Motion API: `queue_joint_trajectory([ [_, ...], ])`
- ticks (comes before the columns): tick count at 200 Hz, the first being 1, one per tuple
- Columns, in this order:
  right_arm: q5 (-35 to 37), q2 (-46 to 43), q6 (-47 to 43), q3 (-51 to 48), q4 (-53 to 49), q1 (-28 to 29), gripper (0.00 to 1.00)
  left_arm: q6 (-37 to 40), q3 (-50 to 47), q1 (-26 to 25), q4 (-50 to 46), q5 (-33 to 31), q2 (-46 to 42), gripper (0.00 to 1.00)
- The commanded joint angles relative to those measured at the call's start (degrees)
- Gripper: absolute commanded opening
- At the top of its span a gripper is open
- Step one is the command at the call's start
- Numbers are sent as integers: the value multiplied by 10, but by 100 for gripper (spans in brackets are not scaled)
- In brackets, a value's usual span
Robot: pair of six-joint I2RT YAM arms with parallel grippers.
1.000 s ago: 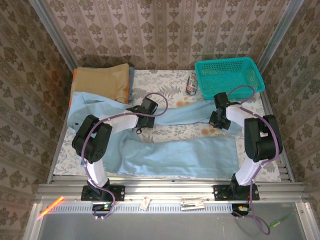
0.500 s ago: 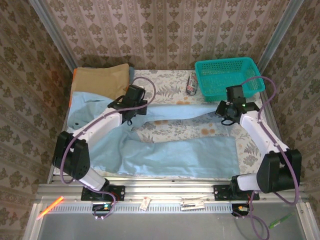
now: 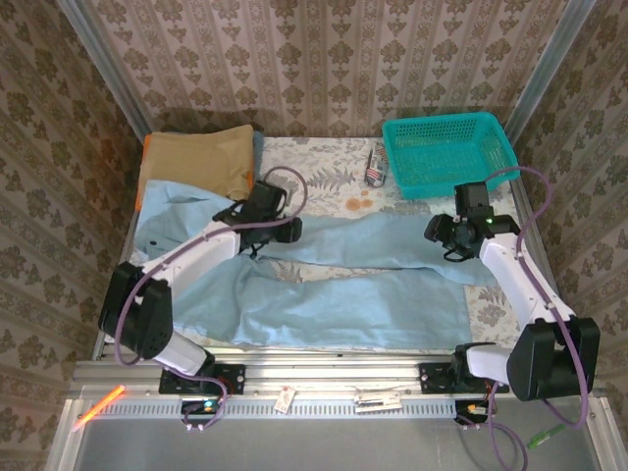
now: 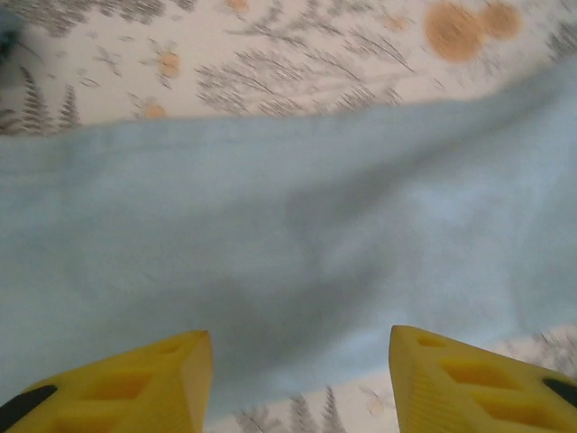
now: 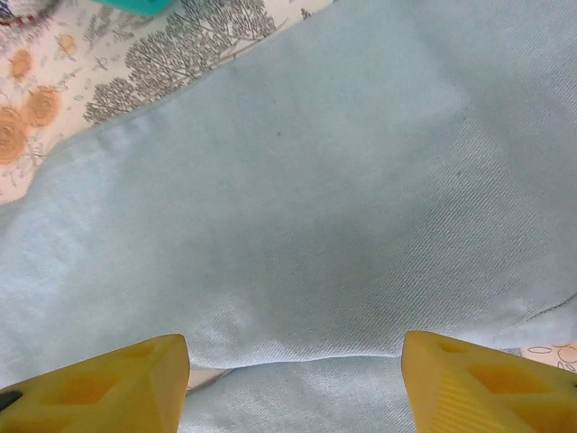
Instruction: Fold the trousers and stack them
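Pale-blue trousers (image 3: 363,294) lie flat across the counter (image 3: 324,172), and nothing is gripped.
The waist end sits at the left, just beside the tan folded garment (image 3: 196,157). Both legs run off to the right, the far leg meeting and overlapping the near one toward the cuffs. The left gripper (image 3: 263,231) hovers over the far leg close to the crotch, its yellow fingers (image 4: 135,379) spread wide above blue cloth. The right gripper (image 3: 446,237) hangs over the same leg near its cuff end, fingers (image 5: 487,379) just as far apart and holding nothing. A teal basket (image 3: 451,152) stands in the far right corner, apart from the trousers. An orange edge (image 3: 146,147) peeks out beside the tan garment.
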Motion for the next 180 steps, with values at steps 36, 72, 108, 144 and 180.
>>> queue_joint_trajectory([
  [36, -28, -3, 17, 6, 20, 44, 64, -71, -66, -140, -77, -132, -39, 0],
  [72, -35, 54, 26, -4, 55, 123, 64, -108, -91, -141, -109, -194, -4, 12],
  [108, -42, 148, 26, 10, 98, 219, 67, -139, -87, -114, -124, -247, 30, 44],
  [144, -79, 186, 83, -5, 121, 233, 63, -167, -134, -122, -52, -154, -14, 41],
  [180, 0, 111, 123, -47, 43, 258, 58, -197, -136, -185, -48, -114, -68, 44],
])
